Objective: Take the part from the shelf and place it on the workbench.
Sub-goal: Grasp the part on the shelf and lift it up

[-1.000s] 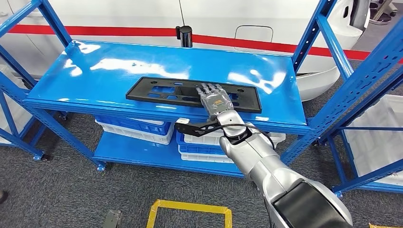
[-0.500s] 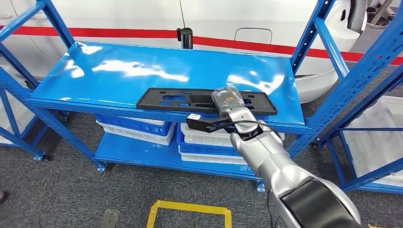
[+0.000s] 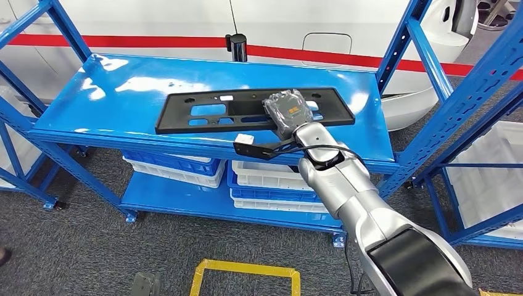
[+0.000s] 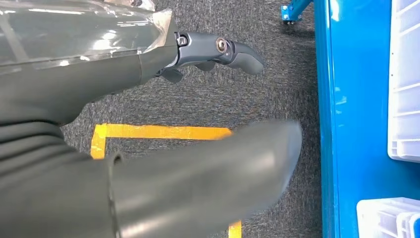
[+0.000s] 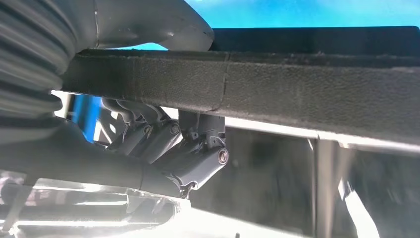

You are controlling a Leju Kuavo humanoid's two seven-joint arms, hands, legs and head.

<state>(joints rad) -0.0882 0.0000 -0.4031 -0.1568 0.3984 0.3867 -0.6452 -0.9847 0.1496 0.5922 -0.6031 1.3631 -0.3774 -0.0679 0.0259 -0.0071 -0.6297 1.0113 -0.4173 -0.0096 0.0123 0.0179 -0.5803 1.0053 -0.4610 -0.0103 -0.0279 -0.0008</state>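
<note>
Right hand is gripping the black part at its near edge, fingers over, thumb beneath; part is tilting above the blue shelf. Left hand is hanging over the floor, fingers apart, holding nothing.

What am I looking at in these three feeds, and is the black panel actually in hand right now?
This is a humanoid robot with silver arms. The head view looks down from its body at a blue shelf. Above it is a long black part with cut-outs. The right hand grips the part at its near edge. The right wrist view sits just behind that hand: the part's dark edge crosses the picture, thumb on one side, fingers curled on the other, so yes, it is held. The left wrist view shows the left hand holding nothing, above grey carpet and yellow floor tape.
</note>
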